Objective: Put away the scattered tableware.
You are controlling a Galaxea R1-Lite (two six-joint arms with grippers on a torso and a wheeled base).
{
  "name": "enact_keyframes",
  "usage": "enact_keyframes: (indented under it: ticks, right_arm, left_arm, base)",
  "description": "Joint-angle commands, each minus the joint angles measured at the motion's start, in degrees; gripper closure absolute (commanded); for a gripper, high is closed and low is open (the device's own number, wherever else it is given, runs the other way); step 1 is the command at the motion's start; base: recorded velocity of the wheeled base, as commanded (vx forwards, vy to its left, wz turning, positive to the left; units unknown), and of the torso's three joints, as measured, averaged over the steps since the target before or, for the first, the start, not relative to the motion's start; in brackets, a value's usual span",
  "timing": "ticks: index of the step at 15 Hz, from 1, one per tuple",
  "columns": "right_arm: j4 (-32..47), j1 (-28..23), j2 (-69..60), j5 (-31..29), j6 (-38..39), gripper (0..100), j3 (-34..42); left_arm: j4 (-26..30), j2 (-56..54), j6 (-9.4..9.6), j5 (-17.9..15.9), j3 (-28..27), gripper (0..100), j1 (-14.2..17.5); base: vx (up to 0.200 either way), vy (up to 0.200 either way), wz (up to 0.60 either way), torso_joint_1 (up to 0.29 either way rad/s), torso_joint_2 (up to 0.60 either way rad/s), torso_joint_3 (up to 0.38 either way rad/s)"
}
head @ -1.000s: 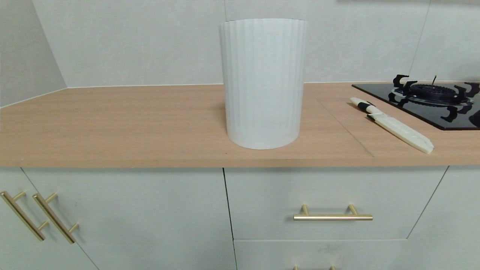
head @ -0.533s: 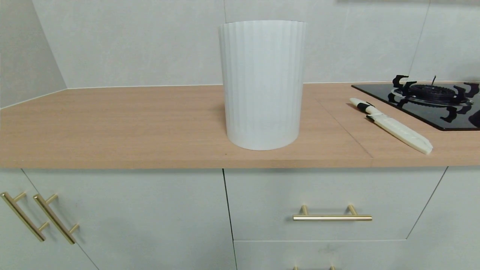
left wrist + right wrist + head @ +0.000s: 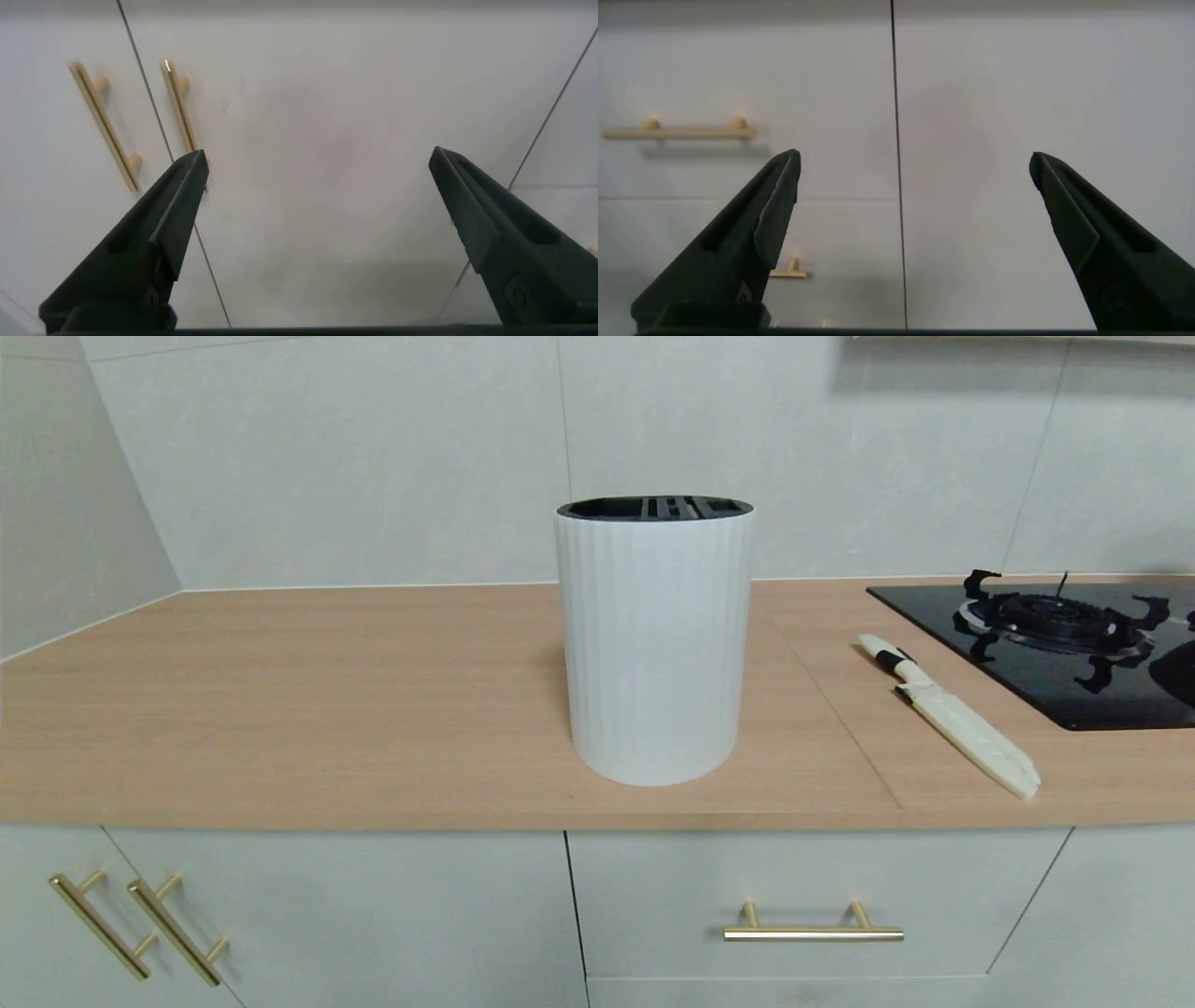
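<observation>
My left gripper (image 3: 318, 159) hung with fingers spread wide before pale cabinet doors (image 3: 327, 112) bearing two brass handles (image 3: 105, 126).

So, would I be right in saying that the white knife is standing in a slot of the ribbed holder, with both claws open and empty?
Not quite. The knife is not in the holder: the head view shows it lying flat on the counter, to the holder's right, near the hob. The rest holds: the left claw and the right claw are both open and empty.

Wooden countertop (image 3: 280, 709) with upright white ribbed knife block (image 3: 653, 644), pale knife (image 3: 950, 717) flat beside black hob (image 3: 1032, 679).
</observation>
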Motion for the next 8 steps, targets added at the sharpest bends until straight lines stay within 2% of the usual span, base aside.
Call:
enact_keyframes:
  ticks: [1,8]
  right_arm:
    - [0.0,0.0,0.1,0.0,0.0,0,0.0]
    - [0.0,0.0,0.1,0.0,0.0,0,0.0]
  left_arm:
    - [0.0,0.0,-0.01,0.0,0.0,0,0.0]
    - [0.0,0.0,-0.01,0.0,0.0,0,0.0]
  base:
    - [0.000,0.000,0.00,0.159,-0.49,-0.295]
    - [0.000,0.000,0.00,0.183,-0.48,-0.292]
